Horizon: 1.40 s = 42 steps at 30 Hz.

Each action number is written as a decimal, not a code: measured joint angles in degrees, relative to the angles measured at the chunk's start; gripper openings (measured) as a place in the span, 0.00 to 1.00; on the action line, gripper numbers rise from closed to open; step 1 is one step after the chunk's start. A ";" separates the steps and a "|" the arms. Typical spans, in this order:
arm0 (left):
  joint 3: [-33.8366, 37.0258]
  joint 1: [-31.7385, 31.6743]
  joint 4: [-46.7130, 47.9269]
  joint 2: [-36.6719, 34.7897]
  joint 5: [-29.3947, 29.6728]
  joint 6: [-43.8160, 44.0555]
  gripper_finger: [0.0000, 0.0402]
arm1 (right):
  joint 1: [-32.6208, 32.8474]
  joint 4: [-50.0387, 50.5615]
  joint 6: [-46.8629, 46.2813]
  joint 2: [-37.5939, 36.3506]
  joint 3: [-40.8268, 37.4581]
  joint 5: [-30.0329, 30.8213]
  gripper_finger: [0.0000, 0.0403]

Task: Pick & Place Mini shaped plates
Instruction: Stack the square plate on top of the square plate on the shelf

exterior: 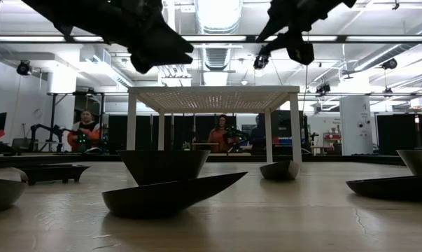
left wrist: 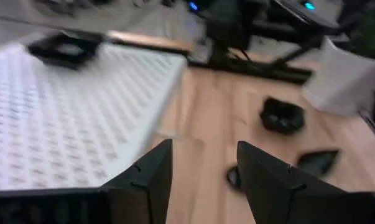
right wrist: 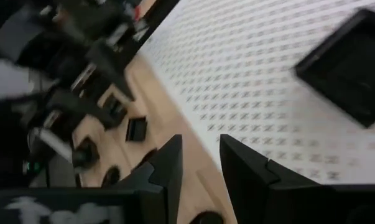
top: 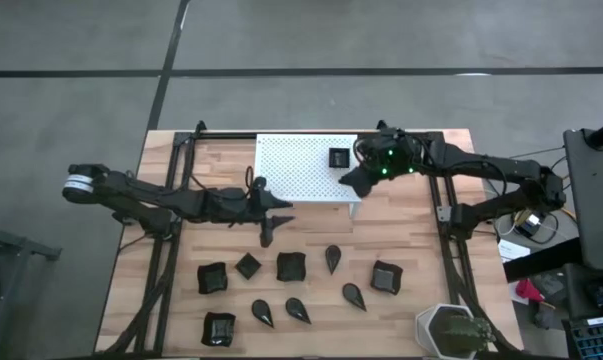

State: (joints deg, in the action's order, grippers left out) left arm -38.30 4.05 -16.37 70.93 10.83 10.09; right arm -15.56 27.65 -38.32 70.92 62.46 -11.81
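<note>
Several small glossy black plates, squares and teardrops, lie flat on the wooden table's near half, among them a square one (top: 290,266) and a teardrop (top: 333,259). One more square plate (top: 339,157) (right wrist: 355,65) rests on top of the white perforated stand (top: 301,168). My left gripper (top: 279,218) (left wrist: 203,177) hovers open and empty off the stand's near edge, above the table. My right gripper (top: 351,182) (right wrist: 201,171) hangs open and empty over the stand's near right corner, near that plate but apart from it.
A grey-green pot (top: 449,330) stands at the table's near right corner. The stand (exterior: 214,98) rises on legs above the tabletop. Black frame rails run along both table sides. People sit in the room beyond the far edge.
</note>
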 joint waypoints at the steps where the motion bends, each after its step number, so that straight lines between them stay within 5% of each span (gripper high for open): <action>1: -0.20 0.01 1.95 -0.19 -0.84 0.83 0.43 | 0.97 -0.06 0.94 0.02 0.00 0.16 0.25; 8: -1.67 -0.02 17.93 -1.48 -7.93 12.09 0.43 | 7.98 -0.18 5.12 0.06 0.00 6.80 0.22; 16: -1.73 0.17 30.58 -2.04 -8.63 22.52 0.43 | 16.11 -5.12 13.48 0.34 -0.87 19.63 0.21; 26: -1.67 0.22 39.15 -3.85 -8.75 26.67 0.43 | 22.92 -11.21 19.74 0.62 -4.09 28.72 0.18; 36: -1.65 0.83 53.42 -5.33 -16.28 33.71 0.43 | 27.25 -29.78 22.49 0.56 -14.30 30.02 0.15; 42: -0.57 2.91 54.06 -5.15 -18.00 39.09 0.43 | 27.99 -35.99 24.23 0.56 -17.32 29.81 0.15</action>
State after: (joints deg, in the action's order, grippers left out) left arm -38.87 6.97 37.70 65.78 -7.17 49.18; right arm 12.43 -8.34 -14.09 71.48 45.13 18.00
